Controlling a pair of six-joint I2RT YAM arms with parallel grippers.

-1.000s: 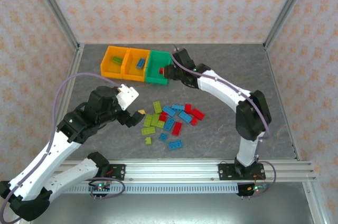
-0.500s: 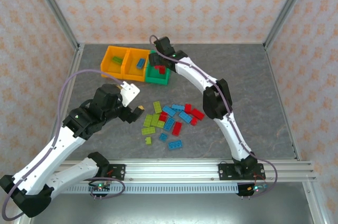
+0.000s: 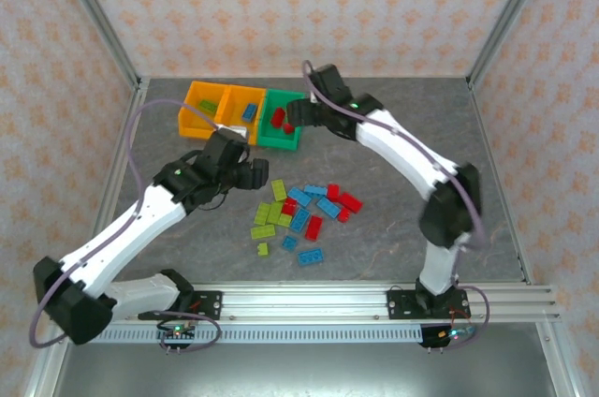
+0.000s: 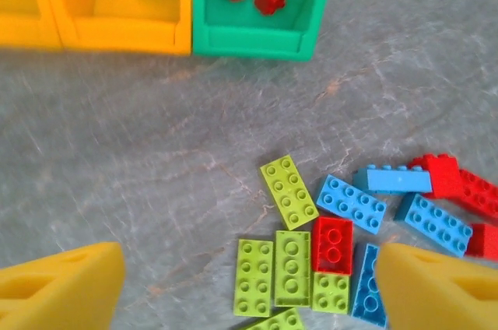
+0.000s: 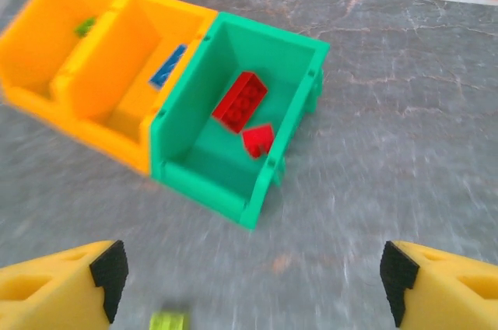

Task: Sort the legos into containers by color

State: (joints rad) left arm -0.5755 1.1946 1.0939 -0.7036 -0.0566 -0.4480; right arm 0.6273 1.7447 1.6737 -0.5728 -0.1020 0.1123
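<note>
Worktop: grey and marbled, with patterned walls on three sides
Containers: three open bins touching side by side in one row, toward the far left corner of the worktop
Left orange bin: holds one lime brick
Middle orange bin: holds one blue brick
Green bin: right end of the row; holds two red bricks, a long one and a smaller one just beside it
Loose legos: a scatter at the middle of the worktop, apart from the bins; lime pieces mostly on its left, blue through the middle, red toward its right
Detail of the scatter: a lime plate lies tilted on the far side; a red square brick touches a lime long brick on its left and a lime square below it
Outliers: a small lime piece and a blue plate on the near side of the scatter
Left gripper: above bare worktop between the bins and the scatter, near the scatter's far left side; yellow fingers spread wide, gripping nothing
Right gripper: at the right side of the green bin, raised above it; yellow, black-tipped fingers spread wide, holding nothing
</note>
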